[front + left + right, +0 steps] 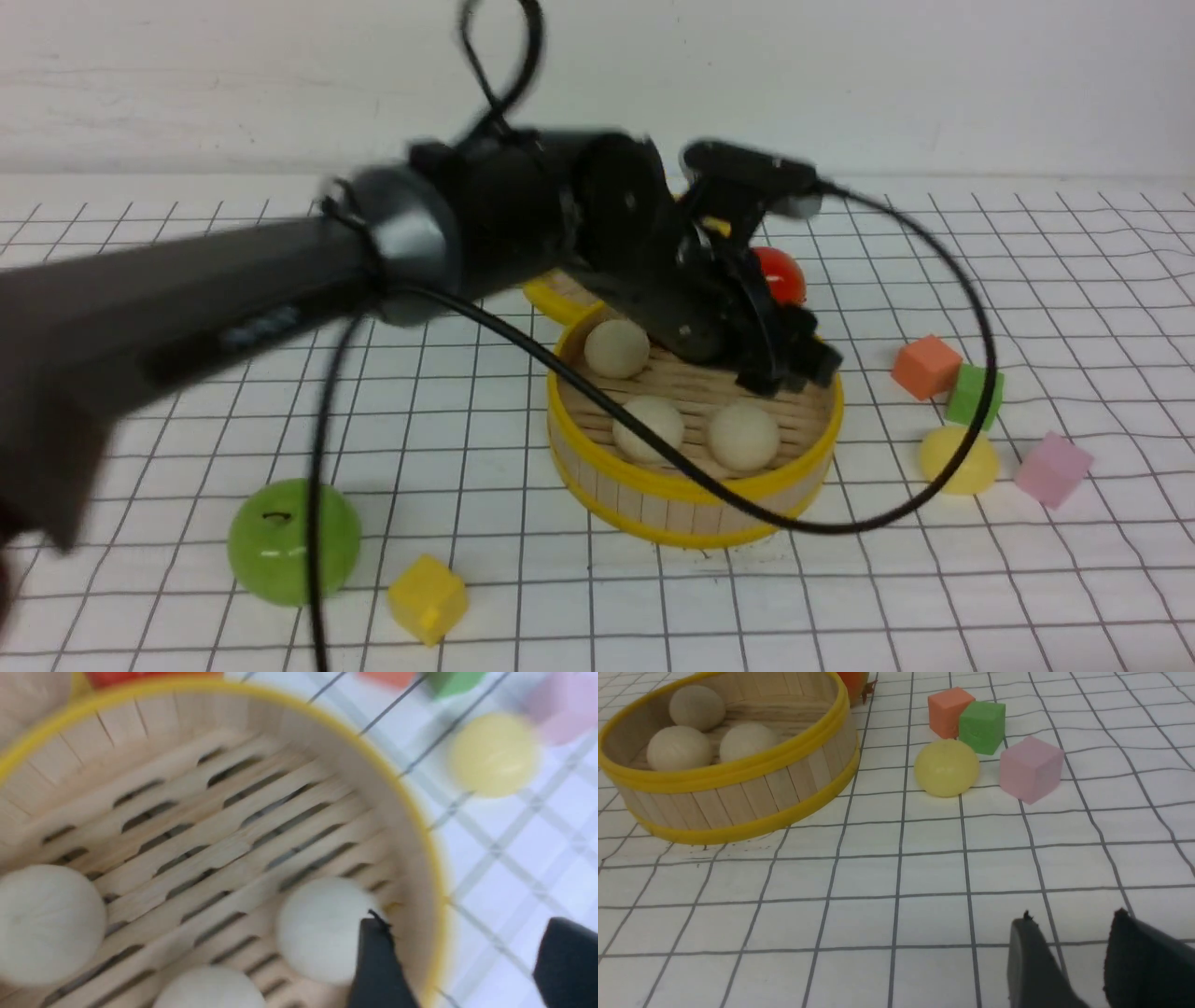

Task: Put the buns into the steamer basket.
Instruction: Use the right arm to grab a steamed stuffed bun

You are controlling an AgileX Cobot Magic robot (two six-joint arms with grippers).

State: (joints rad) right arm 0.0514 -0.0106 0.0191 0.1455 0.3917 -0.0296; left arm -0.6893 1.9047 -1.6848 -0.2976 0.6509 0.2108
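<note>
The steamer basket stands mid-table with three cream-white buns on its slatted floor. A pale yellow bun lies on the table to the basket's right, among coloured cubes. My left gripper hangs over the basket's far right rim, open and empty; in its wrist view one finger is beside a bun and the other is outside the rim. My right gripper is open and empty over bare table, well short of the yellow bun and the basket.
Orange cube, green cube and pink cube crowd the yellow bun. A red ball and the lid sit behind the basket. A green apple and a yellow cube lie front left. A black cable drapes over the basket.
</note>
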